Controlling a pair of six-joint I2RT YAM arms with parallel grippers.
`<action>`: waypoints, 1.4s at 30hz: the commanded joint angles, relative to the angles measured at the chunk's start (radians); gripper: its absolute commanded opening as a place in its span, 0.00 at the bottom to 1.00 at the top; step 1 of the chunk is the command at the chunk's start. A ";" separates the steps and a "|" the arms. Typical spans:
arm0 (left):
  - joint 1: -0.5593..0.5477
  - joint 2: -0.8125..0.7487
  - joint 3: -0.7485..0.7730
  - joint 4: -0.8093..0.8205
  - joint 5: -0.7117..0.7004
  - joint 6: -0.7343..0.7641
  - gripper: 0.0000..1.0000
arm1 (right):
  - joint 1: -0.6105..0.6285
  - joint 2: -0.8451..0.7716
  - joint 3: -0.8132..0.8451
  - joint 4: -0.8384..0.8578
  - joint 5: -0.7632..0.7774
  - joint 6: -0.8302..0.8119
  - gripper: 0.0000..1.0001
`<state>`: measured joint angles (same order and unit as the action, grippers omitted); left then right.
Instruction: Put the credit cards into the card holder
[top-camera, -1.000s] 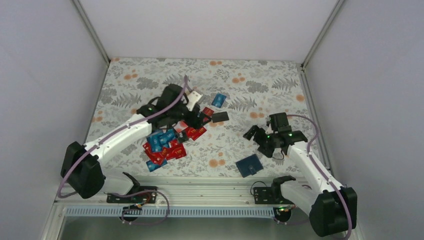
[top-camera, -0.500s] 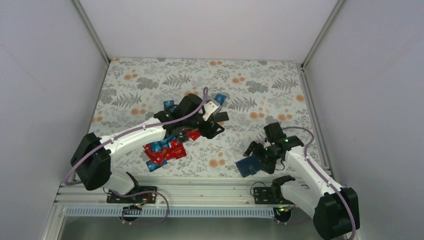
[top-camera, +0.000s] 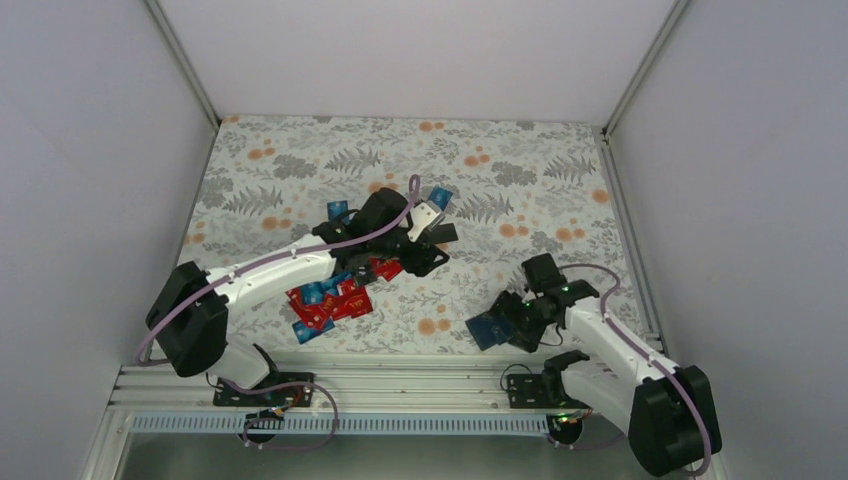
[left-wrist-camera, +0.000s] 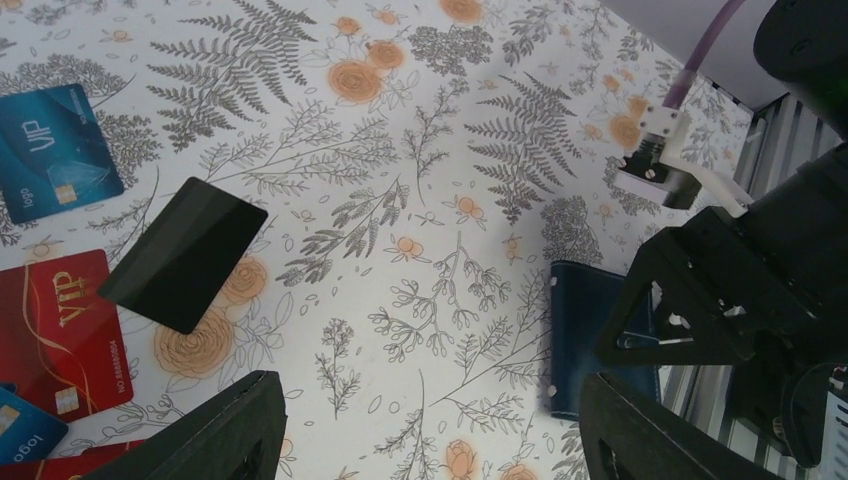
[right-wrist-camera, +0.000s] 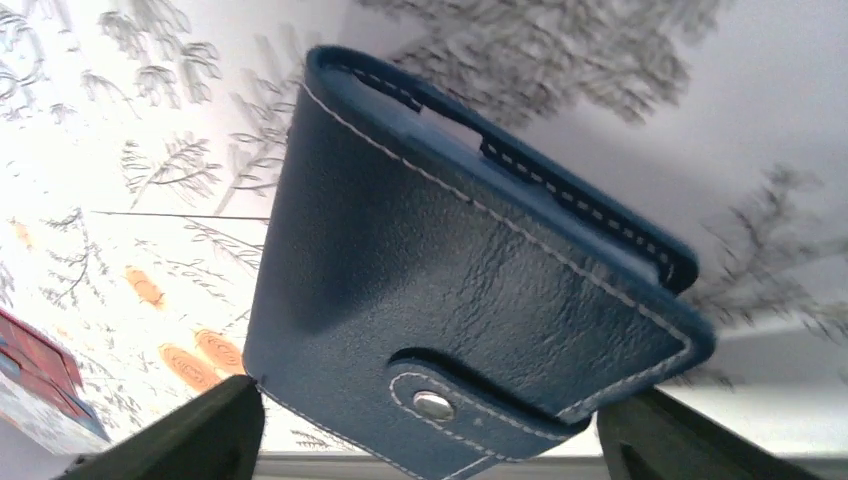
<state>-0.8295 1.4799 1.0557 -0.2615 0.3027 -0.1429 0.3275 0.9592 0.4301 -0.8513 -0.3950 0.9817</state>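
Observation:
The credit cards lie in a red and blue pile (top-camera: 330, 295) left of centre. A black card (top-camera: 440, 234) and a blue card (top-camera: 437, 198) lie apart behind it. In the left wrist view I see the black card (left-wrist-camera: 185, 255), a blue VIP card (left-wrist-camera: 55, 150) and a red VIP card (left-wrist-camera: 60, 325). My left gripper (top-camera: 422, 258) (left-wrist-camera: 432, 430) is open and empty, just in front of the black card. The card holder (top-camera: 488, 329) (right-wrist-camera: 450, 300) (left-wrist-camera: 590, 340) is folded shut, snap fastened, near the front edge. My right gripper (top-camera: 512, 320) (right-wrist-camera: 430, 440) is open and straddles it.
The metal rail (top-camera: 400, 375) runs along the near table edge, just in front of the card holder. Grey walls close in the left, right and back. A small blue card (top-camera: 338, 209) lies behind the left arm.
My left gripper swung right from over the pile to the black card. My right gripper came down and toward the front edge onto the card holder, which has shifted slightly left.

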 joint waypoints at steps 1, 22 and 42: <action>-0.009 0.017 0.018 0.023 -0.001 -0.004 0.74 | 0.015 0.045 0.023 0.162 -0.027 0.025 0.75; -0.015 0.082 0.030 0.021 0.004 -0.056 0.67 | 0.015 0.481 0.263 0.423 0.090 -0.268 0.24; -0.128 0.260 0.056 -0.024 0.057 -0.231 0.64 | 0.023 0.303 0.172 0.294 0.039 -0.367 0.62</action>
<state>-0.9161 1.6802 1.0718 -0.2783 0.3225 -0.3042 0.3340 1.3041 0.6445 -0.5137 -0.3038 0.6010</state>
